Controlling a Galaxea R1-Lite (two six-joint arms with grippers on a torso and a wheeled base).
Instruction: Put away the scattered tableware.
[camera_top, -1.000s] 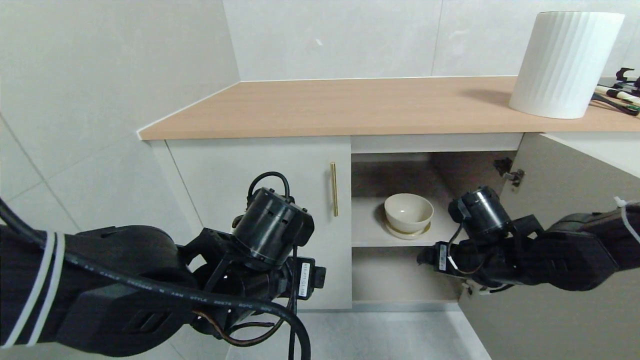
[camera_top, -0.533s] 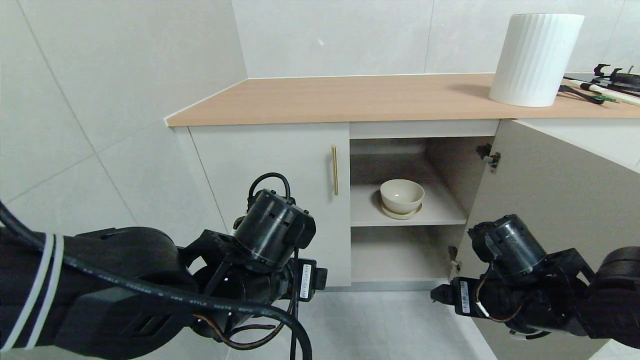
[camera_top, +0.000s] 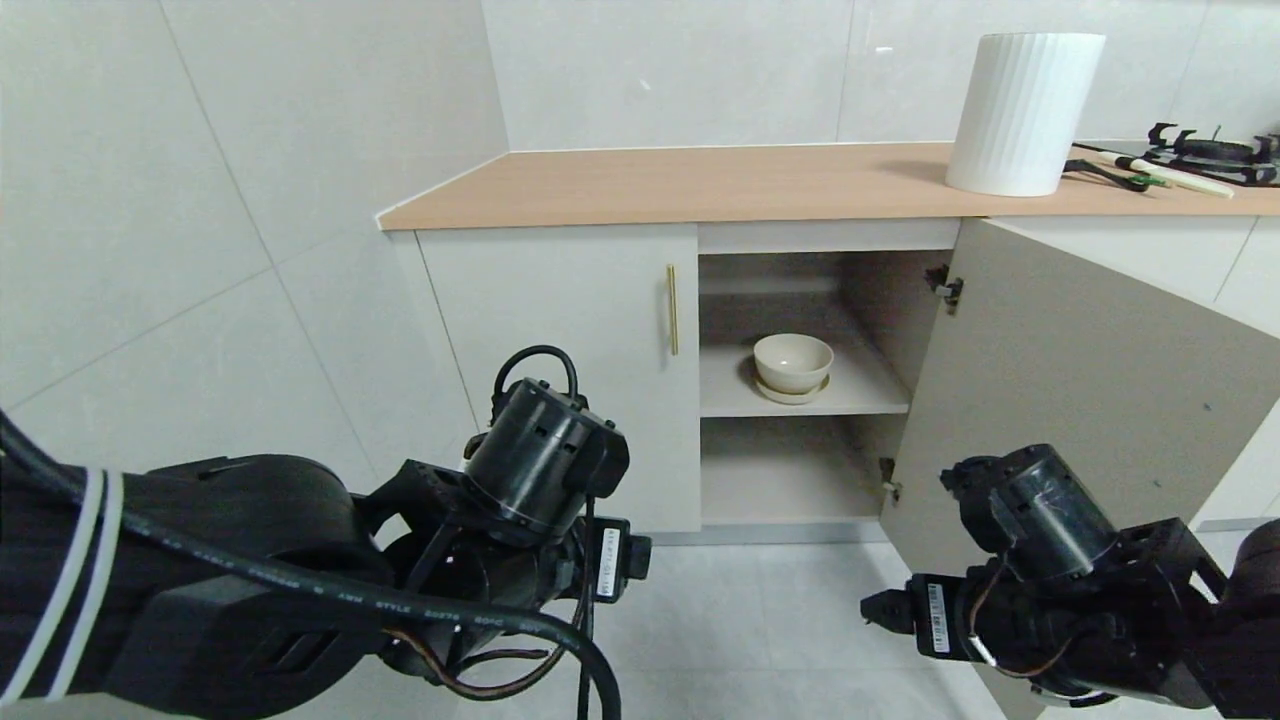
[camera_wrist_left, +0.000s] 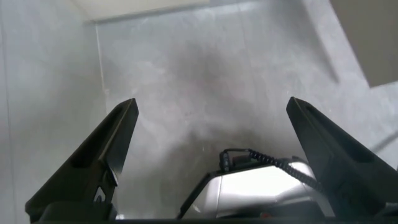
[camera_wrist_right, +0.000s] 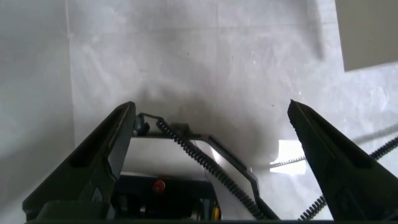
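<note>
Sitting in the open cabinet (camera_top: 800, 238), a cream bowl (camera_top: 793, 358) rests on a small plate (camera_top: 790, 394) at the middle of the upper shelf (camera_top: 865, 396). The cabinet's right door (camera_top: 1080, 370) stands swung wide. The left door (camera_top: 570, 340) is shut, with a slim brass handle (camera_top: 672, 309) upright along its inner edge.

On the wooden table (camera_top: 700, 185) above, a white ribbed container (camera_top: 1022, 112) stands upright toward the right end. Just beyond it lie a few long-handled tools (camera_top: 1165, 172), too small to identify.

Both arms hang low in front of the cabinet over the tiled floor (camera_top: 760, 610), well apart from the bowl. In the left wrist view, the left pincer (camera_wrist_left: 211, 106) has its fingers spread wide with nothing between them, only floor tile beyond. In the right wrist view, the right pincer (camera_wrist_right: 210, 106) is likewise spread wide and holds nothing.
</note>
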